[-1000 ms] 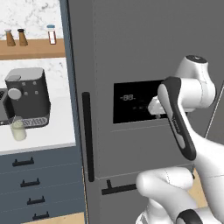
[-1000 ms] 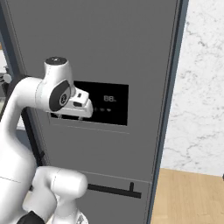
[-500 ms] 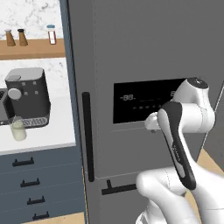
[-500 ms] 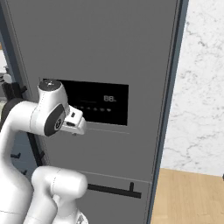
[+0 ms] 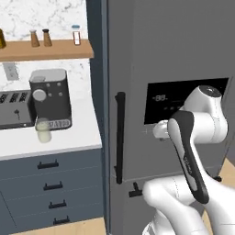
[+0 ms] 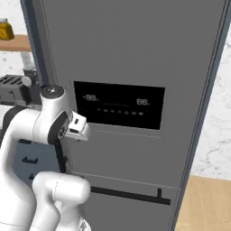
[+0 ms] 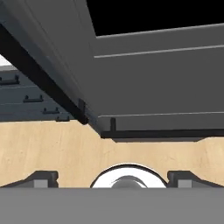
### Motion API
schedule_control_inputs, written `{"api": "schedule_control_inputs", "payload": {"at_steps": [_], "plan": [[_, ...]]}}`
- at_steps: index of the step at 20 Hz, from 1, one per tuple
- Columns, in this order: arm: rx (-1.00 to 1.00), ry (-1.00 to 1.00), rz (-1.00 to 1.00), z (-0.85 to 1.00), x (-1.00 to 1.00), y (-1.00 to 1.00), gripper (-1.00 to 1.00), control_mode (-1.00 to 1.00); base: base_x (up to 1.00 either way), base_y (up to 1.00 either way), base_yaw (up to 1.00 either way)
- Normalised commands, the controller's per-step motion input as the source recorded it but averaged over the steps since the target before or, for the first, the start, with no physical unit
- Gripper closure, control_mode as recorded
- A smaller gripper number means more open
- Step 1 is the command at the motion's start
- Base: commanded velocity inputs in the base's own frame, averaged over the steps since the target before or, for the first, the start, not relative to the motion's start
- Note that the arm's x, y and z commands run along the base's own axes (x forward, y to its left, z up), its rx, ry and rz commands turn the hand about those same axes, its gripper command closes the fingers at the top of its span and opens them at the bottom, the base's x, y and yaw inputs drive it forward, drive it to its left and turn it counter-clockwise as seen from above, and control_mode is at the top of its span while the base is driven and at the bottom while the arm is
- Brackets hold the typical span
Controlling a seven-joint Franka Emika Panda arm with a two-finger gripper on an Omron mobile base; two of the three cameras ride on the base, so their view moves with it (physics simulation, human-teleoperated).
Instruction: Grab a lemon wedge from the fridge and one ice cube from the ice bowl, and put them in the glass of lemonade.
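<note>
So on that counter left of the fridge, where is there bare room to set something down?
Bare white counter lies between the coffee machine and the fridge, and along the front edge ahead of the toaster. It is crowded at the back left: toaster, coffee machine and the glass of lemonade sit close together.

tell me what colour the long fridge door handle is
Black, on the grey fridge; the handle shows best in the left base view.

1. Flat, even rendered light falls across the grey fridge, with no glare on its door.
2. Its black display panel reads dark with faint pale digits.
3. Edges look slightly soft and pixelated throughout.
4. The wooden floor appears bright, shadowed only under the door.
</note>
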Motion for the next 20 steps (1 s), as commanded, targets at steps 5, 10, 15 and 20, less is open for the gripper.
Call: {"api": "schedule_control_inputs", "payload": {"at_steps": [5,10,15,20], "plan": [[0.00,0.00,0.00,0.00,0.00,0.00,-1.00,1.00,-0.09,1.00,0.01],[0.00,0.00,0.00,0.00,0.00,0.00,-1.00,1.00,0.09,1.00,0.00],[0.00,0.00,0.00,0.00,0.00,0.00,-1.00,1.00,0.44,0.79,0.01],[0.00,0.00,0.00,0.00,0.00,0.00,-1.00,1.00,0.66,0.79,0.00]]}}
